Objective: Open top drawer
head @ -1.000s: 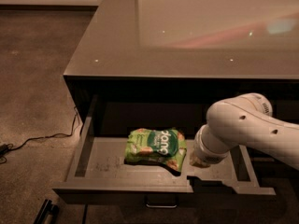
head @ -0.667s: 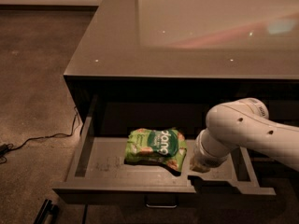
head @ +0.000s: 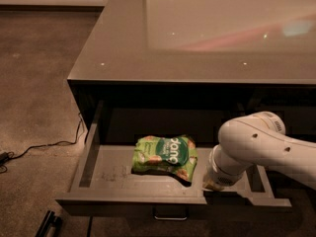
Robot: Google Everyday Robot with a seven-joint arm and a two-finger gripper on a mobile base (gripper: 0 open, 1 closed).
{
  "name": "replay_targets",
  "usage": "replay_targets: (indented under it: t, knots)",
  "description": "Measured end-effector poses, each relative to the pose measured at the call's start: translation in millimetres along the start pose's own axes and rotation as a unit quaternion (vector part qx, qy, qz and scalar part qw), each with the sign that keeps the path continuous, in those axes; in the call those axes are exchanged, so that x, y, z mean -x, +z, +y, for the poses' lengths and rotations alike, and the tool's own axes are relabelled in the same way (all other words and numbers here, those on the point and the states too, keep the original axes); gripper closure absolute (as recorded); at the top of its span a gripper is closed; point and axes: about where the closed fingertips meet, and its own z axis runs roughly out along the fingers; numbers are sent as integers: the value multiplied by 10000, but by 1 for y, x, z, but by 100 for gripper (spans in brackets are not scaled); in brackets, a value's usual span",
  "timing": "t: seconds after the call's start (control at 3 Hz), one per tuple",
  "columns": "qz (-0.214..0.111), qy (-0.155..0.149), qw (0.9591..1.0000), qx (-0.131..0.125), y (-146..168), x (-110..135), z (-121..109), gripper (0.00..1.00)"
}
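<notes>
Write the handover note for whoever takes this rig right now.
Gripper: at the end of the white arm, low at the front right rim of the wide dark grey-brown top drawer, beside a green snack bag that lies on the drawer's scuffed floor.
Drawer: pulled well out from under the grey glossy counter; its small centre handle is free.
Done: the drawer looks open.
Left: probably only lifting the arm clear without snagging the bag.
</notes>
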Motion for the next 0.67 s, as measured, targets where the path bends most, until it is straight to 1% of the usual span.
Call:
replay_targets:
  t: [0.33,0.67]
  knots:
    - [4,3,10000,2,0,0,0,82]
    - [4,3,10000,2,0,0,0,59]
